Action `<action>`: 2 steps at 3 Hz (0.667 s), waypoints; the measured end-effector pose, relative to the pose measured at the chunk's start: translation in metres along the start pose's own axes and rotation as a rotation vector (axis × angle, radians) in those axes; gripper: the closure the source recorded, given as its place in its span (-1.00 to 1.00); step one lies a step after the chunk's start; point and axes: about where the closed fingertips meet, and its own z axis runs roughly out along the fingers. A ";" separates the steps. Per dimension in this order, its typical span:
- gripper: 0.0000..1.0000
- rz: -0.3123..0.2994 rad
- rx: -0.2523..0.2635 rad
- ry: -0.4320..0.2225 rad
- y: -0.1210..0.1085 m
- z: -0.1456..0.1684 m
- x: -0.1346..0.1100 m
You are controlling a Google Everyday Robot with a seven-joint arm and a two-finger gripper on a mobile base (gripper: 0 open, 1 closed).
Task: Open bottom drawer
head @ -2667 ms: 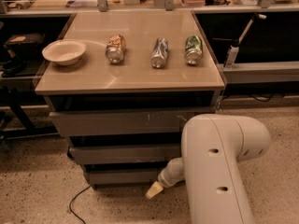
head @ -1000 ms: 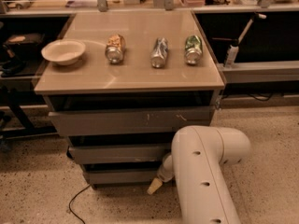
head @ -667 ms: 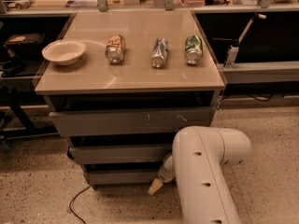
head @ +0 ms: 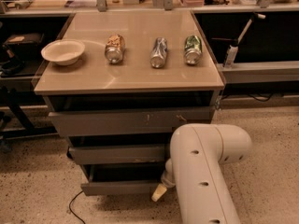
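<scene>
The pincer (head: pixel 159 192) sits low at the right end of the bottom drawer (head: pixel 119 187) — apart or together, I cannot tell. That drawer is the lowest, narrowest front under the tabletop (head: pixel 135 76).

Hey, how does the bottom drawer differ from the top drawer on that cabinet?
The top drawer has the widest front; the bottom drawer has the narrowest. The top drawer's front bears pale scratch marks near its middle; the bottom drawer's looks plain. The tool sits at the bottom drawer's right end, well below the top drawer. Both are grey, with no handles showing.
</scene>
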 end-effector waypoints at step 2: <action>-1.00 0.099 0.044 0.060 0.014 -0.049 0.046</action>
